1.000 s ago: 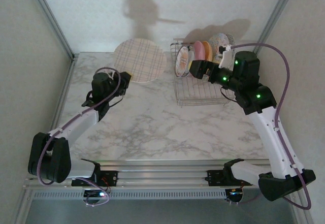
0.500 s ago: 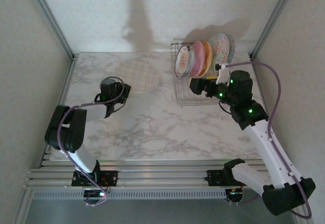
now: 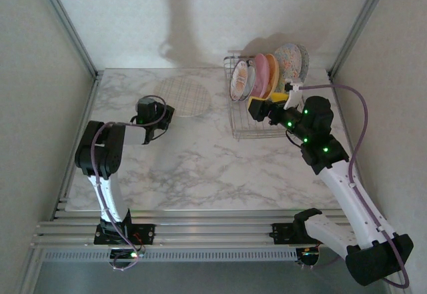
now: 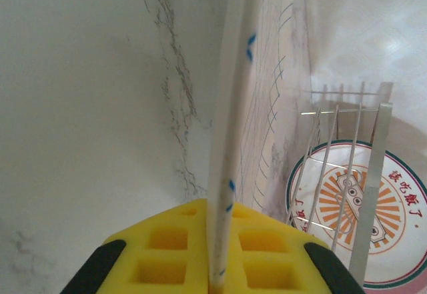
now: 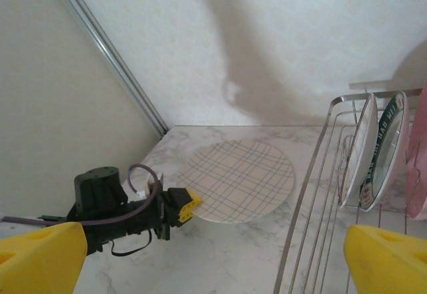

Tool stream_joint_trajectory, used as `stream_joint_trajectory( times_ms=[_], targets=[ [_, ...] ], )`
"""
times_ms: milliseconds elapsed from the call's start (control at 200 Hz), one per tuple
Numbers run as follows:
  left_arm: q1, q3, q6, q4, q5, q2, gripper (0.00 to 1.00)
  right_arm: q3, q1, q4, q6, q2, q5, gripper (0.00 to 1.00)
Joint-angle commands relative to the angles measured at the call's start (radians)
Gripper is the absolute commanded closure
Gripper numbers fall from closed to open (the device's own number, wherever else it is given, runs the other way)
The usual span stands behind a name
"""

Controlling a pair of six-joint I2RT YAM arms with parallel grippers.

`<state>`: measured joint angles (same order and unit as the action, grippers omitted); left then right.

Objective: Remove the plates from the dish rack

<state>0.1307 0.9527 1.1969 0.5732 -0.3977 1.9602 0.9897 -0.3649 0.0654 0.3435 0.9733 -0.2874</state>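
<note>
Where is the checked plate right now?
Top view: the checked plate is nearly flat at far centre, left of the dish rack, its edge pinched in the left gripper.

A grey-veined white marble tabletop (image 3: 200, 167) lies beneath the left fingers (image 4: 167, 254). Beyond the right fingers (image 5: 387, 261) rises a white textured wall (image 5: 300, 34), and a slanting metal frame post (image 5: 110, 57) stands ahead of them at the wall's left edge.
</note>
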Motion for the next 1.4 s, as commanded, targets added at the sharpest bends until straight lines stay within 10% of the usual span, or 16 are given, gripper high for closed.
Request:
stream_joint_trajectory(
  times_ms=[0, 195, 726, 1397],
  targets=[
    [-0.013, 0.063, -0.019, 0.084, -0.038, 0.032, 1.00, 0.003, -0.009, -0.034, -0.001, 0.002, 0.007, 0.01],
    [-0.016, 0.099, -0.015, 0.062, -0.047, 0.075, 1.00, 0.000, -0.015, -0.035, -0.024, -0.001, 0.016, 0.01],
    [-0.024, 0.127, -0.013, -0.105, -0.054, 0.057, 0.45, 0.067, -0.023, 0.021, -0.052, 0.045, 0.063, 0.01],
    [-0.027, 0.100, 0.014, -0.384, -0.045, -0.047, 0.20, 0.206, -0.023, 0.128, -0.135, 0.067, 0.124, 0.01]
  ],
)
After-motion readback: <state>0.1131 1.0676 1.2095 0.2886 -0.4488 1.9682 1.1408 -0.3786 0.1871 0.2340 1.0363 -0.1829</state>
